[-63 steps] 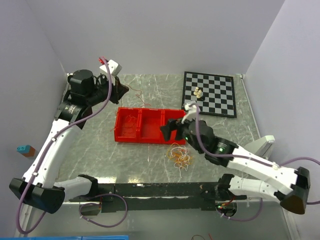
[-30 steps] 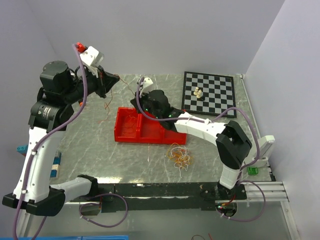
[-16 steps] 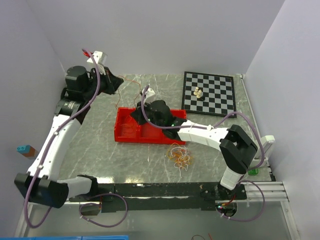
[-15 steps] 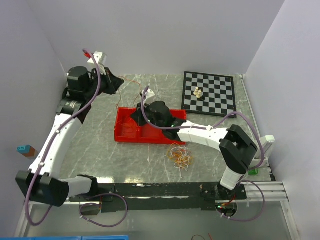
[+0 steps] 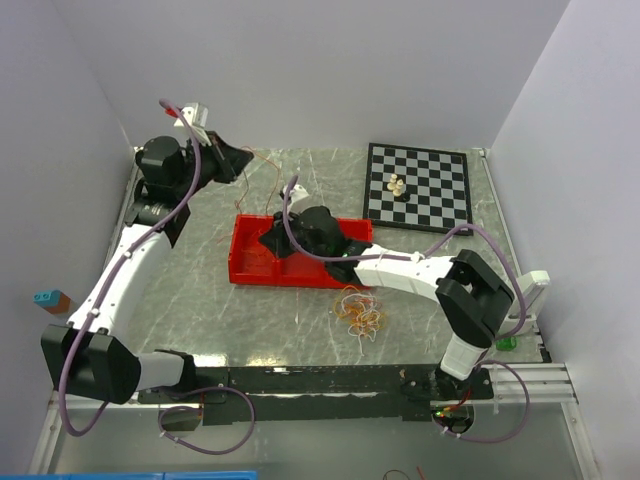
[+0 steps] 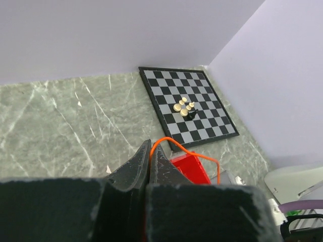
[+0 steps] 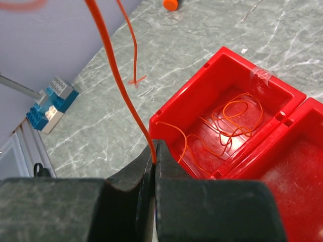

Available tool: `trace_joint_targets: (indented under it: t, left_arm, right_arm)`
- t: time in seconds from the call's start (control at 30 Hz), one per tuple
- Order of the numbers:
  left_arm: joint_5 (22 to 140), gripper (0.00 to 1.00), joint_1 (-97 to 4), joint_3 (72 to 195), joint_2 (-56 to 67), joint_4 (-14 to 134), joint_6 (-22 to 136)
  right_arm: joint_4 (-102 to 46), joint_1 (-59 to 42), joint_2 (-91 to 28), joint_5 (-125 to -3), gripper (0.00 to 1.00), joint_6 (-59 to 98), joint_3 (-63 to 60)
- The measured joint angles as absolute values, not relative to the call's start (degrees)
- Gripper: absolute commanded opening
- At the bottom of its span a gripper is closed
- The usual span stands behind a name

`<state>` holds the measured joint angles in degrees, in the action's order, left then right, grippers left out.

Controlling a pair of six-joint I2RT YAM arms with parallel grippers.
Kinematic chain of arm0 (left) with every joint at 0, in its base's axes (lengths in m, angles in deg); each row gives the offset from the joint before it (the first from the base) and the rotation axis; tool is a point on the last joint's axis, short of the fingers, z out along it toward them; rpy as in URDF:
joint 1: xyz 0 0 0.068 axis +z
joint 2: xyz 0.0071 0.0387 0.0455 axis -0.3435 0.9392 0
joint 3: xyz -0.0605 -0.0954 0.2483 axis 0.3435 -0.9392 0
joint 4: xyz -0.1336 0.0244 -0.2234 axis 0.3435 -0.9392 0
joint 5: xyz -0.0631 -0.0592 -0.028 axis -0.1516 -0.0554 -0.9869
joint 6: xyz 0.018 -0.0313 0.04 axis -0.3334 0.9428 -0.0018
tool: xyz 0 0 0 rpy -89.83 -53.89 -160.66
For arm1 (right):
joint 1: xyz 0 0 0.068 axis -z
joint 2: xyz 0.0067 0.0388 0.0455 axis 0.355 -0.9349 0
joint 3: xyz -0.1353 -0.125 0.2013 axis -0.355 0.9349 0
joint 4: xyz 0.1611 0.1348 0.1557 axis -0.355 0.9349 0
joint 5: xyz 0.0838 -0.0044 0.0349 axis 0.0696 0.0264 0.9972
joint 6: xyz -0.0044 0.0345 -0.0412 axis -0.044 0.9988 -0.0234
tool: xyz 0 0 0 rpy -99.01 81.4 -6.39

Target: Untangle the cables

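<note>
One orange cable (image 7: 117, 75) is stretched between both grippers. My left gripper (image 5: 238, 160) is raised at the back left and is shut on one end; in the left wrist view the strand (image 6: 197, 154) arcs out of the closed jaws (image 6: 150, 146). My right gripper (image 5: 270, 240) hangs over the left end of the red tray (image 5: 250, 275) and is shut on the same cable (image 7: 154, 146). More orange cables (image 7: 232, 118) lie coiled in the tray's left compartment. A tangled clump of orange, yellow and white cables (image 5: 360, 312) lies on the table in front of the tray.
A chessboard (image 5: 418, 187) with a few small pieces (image 5: 397, 185) lies at the back right. A blue block (image 7: 50, 108) lies off the table's left edge. A small orange object (image 7: 170, 4) sits on the marble far from the tray.
The right gripper has slid from the right end of the tray down to its left end. The left gripper moved slightly toward the back, keeping the cable pinched.
</note>
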<state>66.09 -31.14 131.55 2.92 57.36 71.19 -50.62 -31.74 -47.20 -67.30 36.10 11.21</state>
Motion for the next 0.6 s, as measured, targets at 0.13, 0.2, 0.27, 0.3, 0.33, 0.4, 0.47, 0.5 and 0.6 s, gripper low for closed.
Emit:
trace_joint_targets:
  t: [0.13,0.2,0.27,0.3,0.33,0.4,0.47,0.5,0.6]
  left_arm:
    - [65.7,0.01,-30.9,127.2,3.0,59.7,73.2]
    - [65.1,0.01,-30.5,125.2,3.6,60.5,74.4]
    - [64.6,0.01,-30.0,124.2,5.0,60.7,75.5]
    - [64.5,0.01,-29.8,124.1,5.7,60.7,76.1]
    - [64.2,0.01,-29.7,124.1,6.6,60.9,76.6]
    - [64.0,0.01,-29.5,124.1,7.3,61.4,77.2]
    - [63.5,0.01,-29.5,124.1,7.5,61.9,77.9]
    - [63.3,0.01,-29.5,124.2,7.5,62.2,78.1]
    - [62.7,0.01,-29.5,125.1,8.1,63.4,79.3]
  right_arm:
    - [-49.9,-32.1,-48.4,-67.9,0.00,35.9,9.1]
    - [-49.9,-32.4,-49.0,-68.9,0.00,35.6,8.0]
    - [-49.8,-32.9,-49.9,-70.3,0.00,35.3,7.3]
    - [-49.8,-33.1,-50.4,-70.9,0.00,35.1,7.0]
    - [-49.6,-33.4,-50.9,-71.7,0.00,35.0,6.8]
    - [-49.2,-33.7,-51.6,-72.6,0.00,34.6,6.8]
    - [-48.4,-33.8,-52.2,-73.4,0.00,34.3,6.8]
    - [-48.3,-33.9,-52.2,-73.6,0.00,34.1,6.8]
    - [-48.3,-34.0,-52.2,-74.3,0.01,33.9,6.8]
